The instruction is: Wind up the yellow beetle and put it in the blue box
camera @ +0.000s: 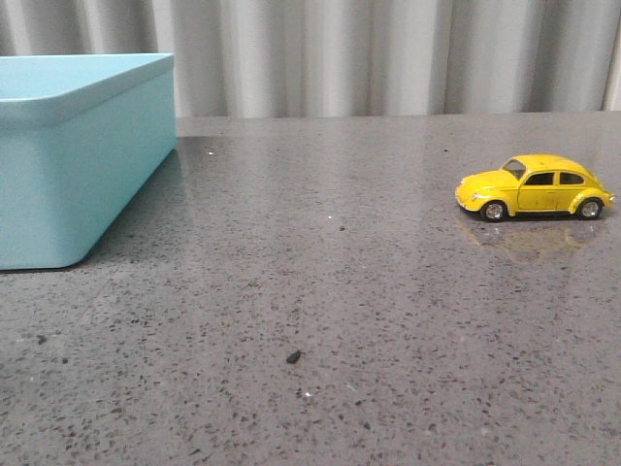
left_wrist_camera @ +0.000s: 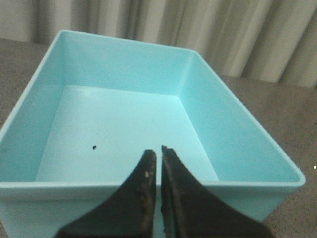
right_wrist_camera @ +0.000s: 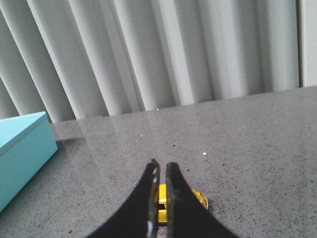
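1. Yellow beetle (camera: 535,186) upright on grey table (camera: 340,291), right side, well apart from blue box (camera: 78,155) at left.
2. Left gripper (left_wrist_camera: 159,154) short of box, fingers nearly together, empty.
3. Right gripper (right_wrist_camera: 161,168) short of beetle, narrow gap, gripping nothing.

Grey speckled table (camera: 340,291), shiny and flat. Pale folded curtain (camera: 388,53) hanging along the far edge. Small dark crumb (camera: 293,357) lying near the front edge, about the middle.

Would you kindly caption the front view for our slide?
Yellow beetle parked right, blue box at left, on speckled grey table.
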Available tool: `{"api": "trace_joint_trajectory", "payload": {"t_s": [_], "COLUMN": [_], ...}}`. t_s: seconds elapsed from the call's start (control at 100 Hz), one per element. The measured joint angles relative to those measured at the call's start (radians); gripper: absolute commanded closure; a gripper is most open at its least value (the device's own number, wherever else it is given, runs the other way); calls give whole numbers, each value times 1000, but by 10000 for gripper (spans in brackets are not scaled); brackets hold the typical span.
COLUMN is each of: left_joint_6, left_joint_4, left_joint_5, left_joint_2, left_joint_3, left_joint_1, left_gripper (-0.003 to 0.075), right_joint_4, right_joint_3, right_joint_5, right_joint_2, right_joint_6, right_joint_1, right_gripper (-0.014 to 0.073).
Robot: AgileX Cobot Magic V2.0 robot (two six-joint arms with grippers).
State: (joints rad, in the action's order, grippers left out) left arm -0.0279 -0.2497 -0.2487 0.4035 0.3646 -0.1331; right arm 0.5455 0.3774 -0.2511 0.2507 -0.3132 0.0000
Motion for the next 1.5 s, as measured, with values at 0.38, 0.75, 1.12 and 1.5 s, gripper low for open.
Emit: {"api": "trace_joint_trajectory", "payload": {"t_s": [0.38, 0.75, 1.12, 1.5], "left_joint_6": [70, 79, 79, 79], "left_joint_4": [11, 13, 13, 13], "left_joint_5": [-167, -284, -290, -292], "left_joint_2": [99, 247, 301, 301], "left_joint_3": [84, 186, 215, 215], "left_joint_1": [-104, -128, -128, -128], "left_gripper": [741, 741, 741, 741], "right_joint_4": [-8, -14, -143, -356], "right_joint_3": [163, 377, 795, 1084], "right_joint_5": [-137, -336, -735, -900], "right_joint_2": [226, 474, 960, 1253], "right_joint_6": [-52, -85, 47, 147], "right_joint_1": [41, 112, 116, 139], "right_gripper": [635, 634, 634, 634]}}
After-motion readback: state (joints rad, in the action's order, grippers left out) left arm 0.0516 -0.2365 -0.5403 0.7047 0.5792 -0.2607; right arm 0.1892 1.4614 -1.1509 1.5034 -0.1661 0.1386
